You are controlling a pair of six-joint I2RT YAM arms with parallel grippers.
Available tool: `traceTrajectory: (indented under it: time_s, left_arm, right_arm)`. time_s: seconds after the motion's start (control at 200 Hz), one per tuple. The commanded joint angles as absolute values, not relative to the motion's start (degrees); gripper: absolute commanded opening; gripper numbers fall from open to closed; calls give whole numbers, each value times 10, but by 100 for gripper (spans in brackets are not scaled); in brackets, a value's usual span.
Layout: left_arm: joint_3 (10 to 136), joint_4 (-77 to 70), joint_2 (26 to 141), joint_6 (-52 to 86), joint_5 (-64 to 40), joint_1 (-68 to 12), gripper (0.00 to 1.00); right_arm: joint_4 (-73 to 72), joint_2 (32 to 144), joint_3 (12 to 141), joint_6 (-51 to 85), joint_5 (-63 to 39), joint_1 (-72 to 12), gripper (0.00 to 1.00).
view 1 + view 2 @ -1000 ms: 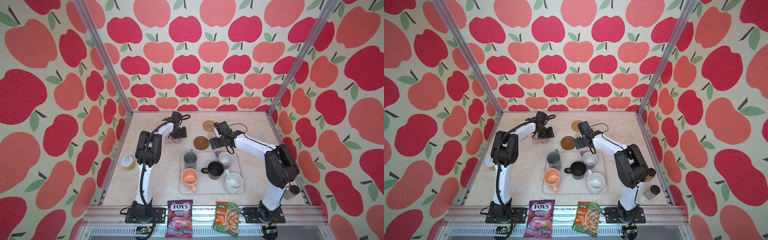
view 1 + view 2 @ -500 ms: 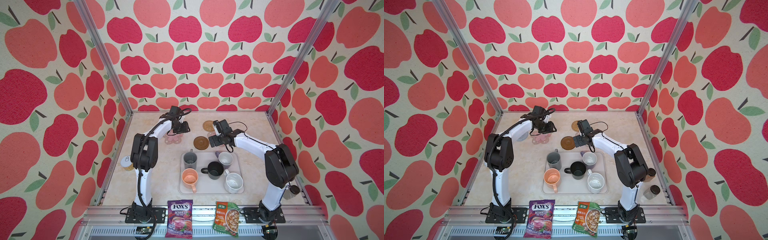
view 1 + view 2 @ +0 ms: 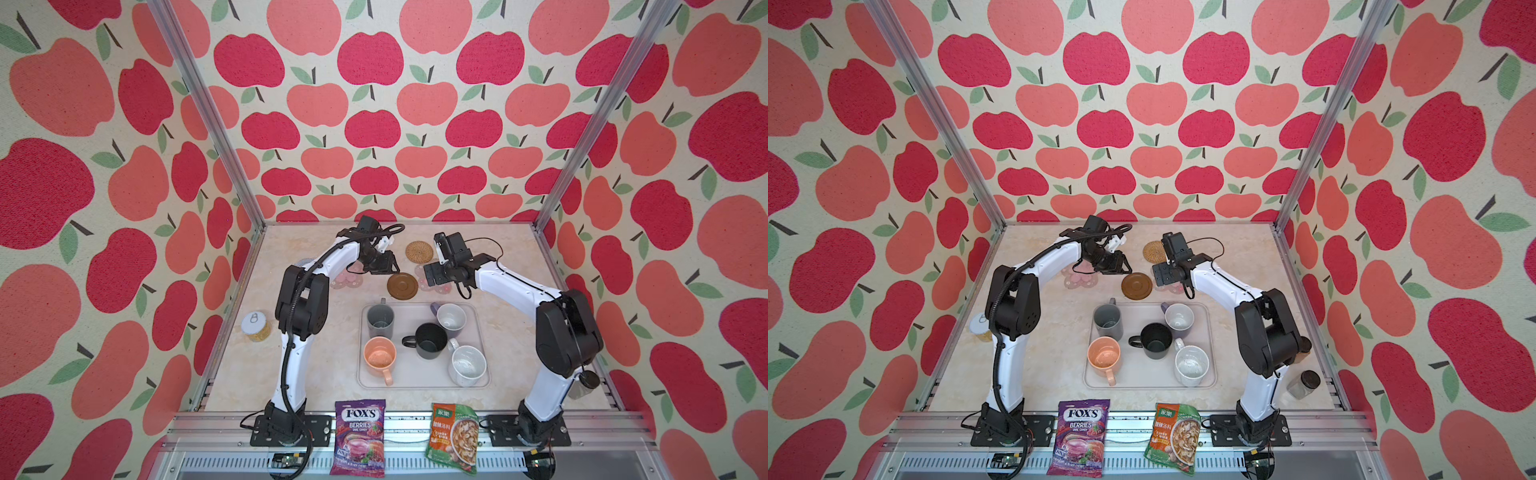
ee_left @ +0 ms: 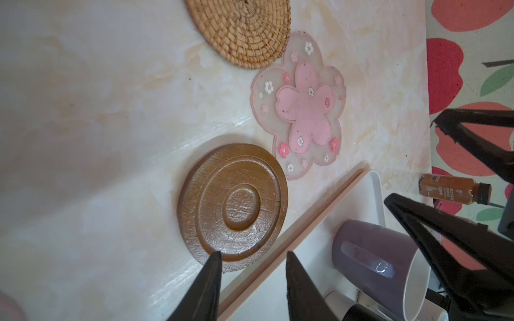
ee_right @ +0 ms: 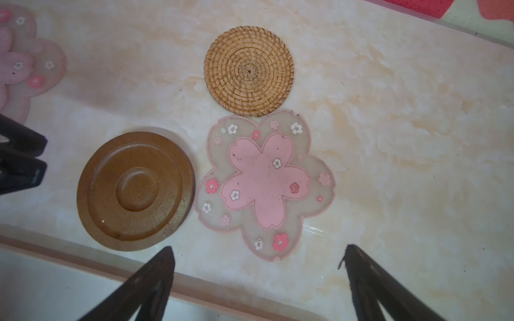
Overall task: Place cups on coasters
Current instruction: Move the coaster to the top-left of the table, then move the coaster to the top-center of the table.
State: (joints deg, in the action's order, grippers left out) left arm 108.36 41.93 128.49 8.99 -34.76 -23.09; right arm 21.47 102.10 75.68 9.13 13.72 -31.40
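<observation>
5 handled mugs on pale rectangular tray (image 3: 415, 380), near centre: peach-orange mug (image 3: 379, 356), tall grey mug (image 3: 380, 321), black mug (image 3: 432, 340), lavender mug (image 3: 451, 319), speckled white mug (image 3: 467, 365); 4 bare coasters just beyond it: left pink flower-shaped mat (image 3: 347, 281), brown round disc (image 3: 402, 286), right pink flower-shaped mat (image 5: 265, 183), woven rattan mat (image 3: 419, 252) farthest; left gripper (image 4: 253, 253) slightly apart, right gripper (image 5: 258, 247) wide apart, both empty.

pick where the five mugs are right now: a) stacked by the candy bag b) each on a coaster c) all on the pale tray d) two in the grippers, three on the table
c: the peach mug, grey mug, black mug, lavender mug and speckled white mug all stand upright on the pale tray.
</observation>
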Motion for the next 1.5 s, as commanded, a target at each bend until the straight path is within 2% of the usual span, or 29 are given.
traceTrajectory:
  time_s: [0.0, 0.22, 0.38, 0.82, 1.016, 1.191, 1.496]
  left_arm:
    - [1121, 489, 1319, 66, -384, -232, 38]
    - [1165, 534, 1368, 51, -385, -242, 33]
    - [1187, 552, 1393, 47, -378, -250, 29]
    - [1209, 542, 1445, 68, -363, -254, 22]
    - [1248, 555, 1469, 85, -283, -251, 21]
    - [1260, 539, 1476, 132, -204, -235, 20]
    - [1322, 532, 1512, 166, -222, -203, 19]
  right_arm:
    - [216, 982, 727, 105, 143, -298, 97]
    - [198, 951, 679, 121, 127, -276, 91]
    - [185, 940, 662, 132, 101, -260, 69]
    - [189, 945, 655, 133, 59, -250, 25]
    - [188, 945, 656, 135, 46, -245, 25]
    - [188, 946, 658, 136, 40, -243, 30]
    - [189, 954, 659, 135, 49, -241, 33]
